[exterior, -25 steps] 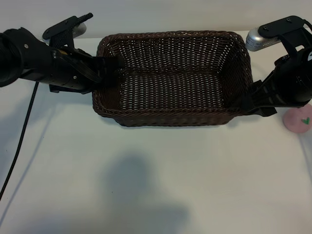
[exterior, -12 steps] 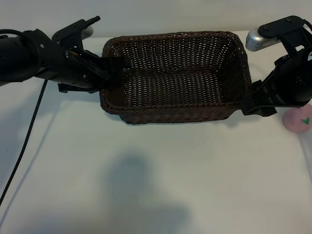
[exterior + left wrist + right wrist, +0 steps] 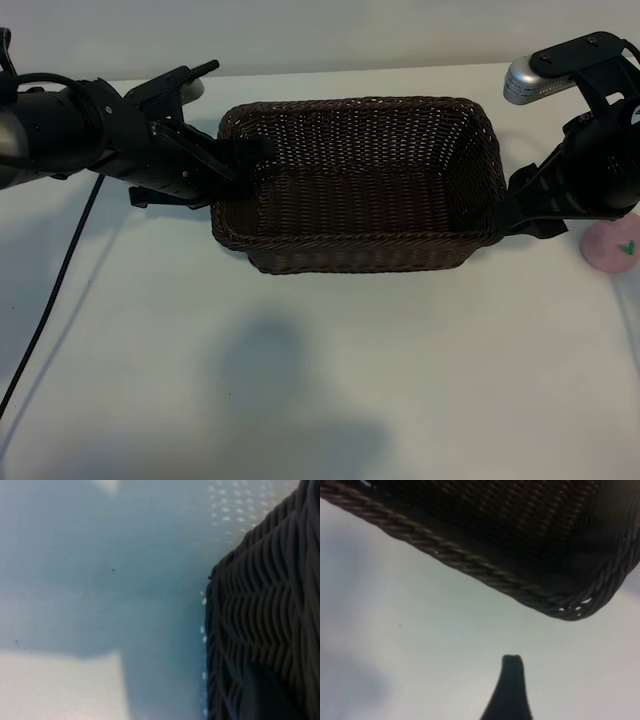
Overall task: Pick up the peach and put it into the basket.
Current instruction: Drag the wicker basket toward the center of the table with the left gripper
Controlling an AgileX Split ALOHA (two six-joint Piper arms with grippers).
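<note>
The dark brown wicker basket [image 3: 360, 252] sits in the middle of the white table, its woven wall filling part of the left wrist view [image 3: 270, 605]. My left gripper [image 3: 240, 152] is shut on the basket's left rim, one finger inside the wall. The pale pink peach [image 3: 612, 246] with its green leaf mark lies on the table at the far right. My right gripper [image 3: 512, 208] stands open and empty just off the basket's right end, between basket and peach. In the right wrist view one dark finger [image 3: 512, 672] shows, apart from the braided rim [image 3: 485, 571].
A black cable [image 3: 55, 290] trails down the table at the left. A silver camera body [image 3: 530, 82] sits on the right arm above the basket's far right corner. Bare table [image 3: 330, 380] stretches in front of the basket.
The left gripper has lowered the basket's left end, and the basket has shifted only slightly. The right arm and the peach have stayed put.
</note>
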